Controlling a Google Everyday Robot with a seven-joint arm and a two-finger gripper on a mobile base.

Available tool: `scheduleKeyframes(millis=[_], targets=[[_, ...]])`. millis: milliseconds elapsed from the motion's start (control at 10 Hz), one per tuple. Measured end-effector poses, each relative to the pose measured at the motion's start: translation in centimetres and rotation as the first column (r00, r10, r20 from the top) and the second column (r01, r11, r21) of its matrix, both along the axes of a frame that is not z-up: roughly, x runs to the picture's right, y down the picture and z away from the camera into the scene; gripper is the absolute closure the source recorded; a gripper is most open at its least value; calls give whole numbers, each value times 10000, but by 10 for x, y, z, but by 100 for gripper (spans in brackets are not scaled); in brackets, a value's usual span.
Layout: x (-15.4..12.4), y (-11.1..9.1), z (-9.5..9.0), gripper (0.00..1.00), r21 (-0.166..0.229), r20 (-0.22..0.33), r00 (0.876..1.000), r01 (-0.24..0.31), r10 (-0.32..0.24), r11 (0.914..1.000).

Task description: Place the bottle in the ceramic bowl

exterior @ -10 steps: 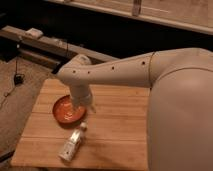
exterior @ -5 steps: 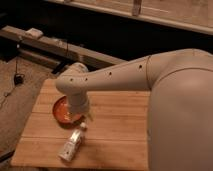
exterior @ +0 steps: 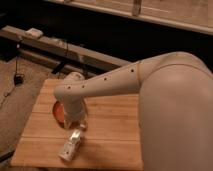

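The whitish bottle (exterior: 71, 144) lies on its side on the wooden table (exterior: 115, 130), near the front left, its cap end pointing up toward the arm. The orange-red ceramic bowl (exterior: 57, 111) sits on the left of the table, mostly hidden behind the arm's wrist. My gripper (exterior: 76, 124) hangs down from the white arm just above the bottle's upper end, between the bowl and the bottle. It holds nothing that I can see.
The table's front edge (exterior: 75, 165) runs close below the bottle. A long low shelf (exterior: 65, 47) with a white object and cables stands behind the table. My large white arm (exterior: 170, 100) covers the right side of the view.
The arm's wrist and gripper have moved down and toward the front, from over the bowl to just above the lying bottle. The bottle and bowl have not moved.
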State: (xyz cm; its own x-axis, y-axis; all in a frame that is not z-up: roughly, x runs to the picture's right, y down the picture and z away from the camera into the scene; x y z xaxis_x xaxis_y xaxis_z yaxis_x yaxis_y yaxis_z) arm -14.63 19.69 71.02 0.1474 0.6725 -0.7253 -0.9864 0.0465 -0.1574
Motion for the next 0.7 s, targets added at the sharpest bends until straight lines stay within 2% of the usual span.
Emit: scheduleKeyframes(millis=[700], targets=[[-11, 47, 16, 35, -645, 195, 9996, 230, -218, 9977]])
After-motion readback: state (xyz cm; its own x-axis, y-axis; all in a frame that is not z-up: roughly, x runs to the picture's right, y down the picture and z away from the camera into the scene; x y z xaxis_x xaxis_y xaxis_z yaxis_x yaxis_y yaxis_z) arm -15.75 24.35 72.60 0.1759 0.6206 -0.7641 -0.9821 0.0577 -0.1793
